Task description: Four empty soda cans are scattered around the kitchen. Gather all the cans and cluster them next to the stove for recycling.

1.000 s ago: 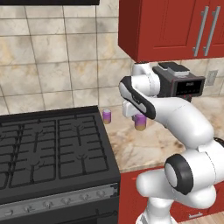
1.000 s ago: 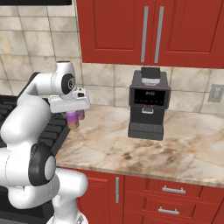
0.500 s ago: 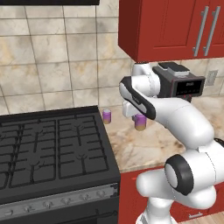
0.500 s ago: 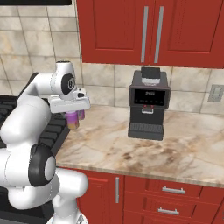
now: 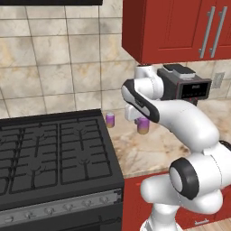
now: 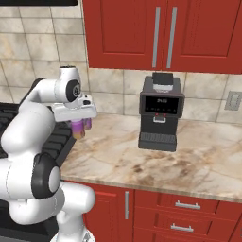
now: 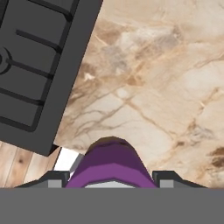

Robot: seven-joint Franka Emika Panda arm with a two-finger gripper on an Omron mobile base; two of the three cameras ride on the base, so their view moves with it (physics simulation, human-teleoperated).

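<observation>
A purple soda can (image 5: 143,126) is being held upright in the closed hand (image 7: 112,175) above the worktop (image 5: 153,151) — just beside the stove (image 5: 49,153); another purple can (image 5: 110,119) is standing nearby.

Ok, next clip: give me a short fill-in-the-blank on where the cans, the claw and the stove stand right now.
1. The claw is shut on a ____ can.
2. That can hangs above the ____, to the right of the stove.
3. A second purple can stands upright on the countertop close to the stove's ____ right corner.
4. The dark appliance with a display stands under the ____ cabinets.

Missing words: purple; countertop; back; red
</observation>
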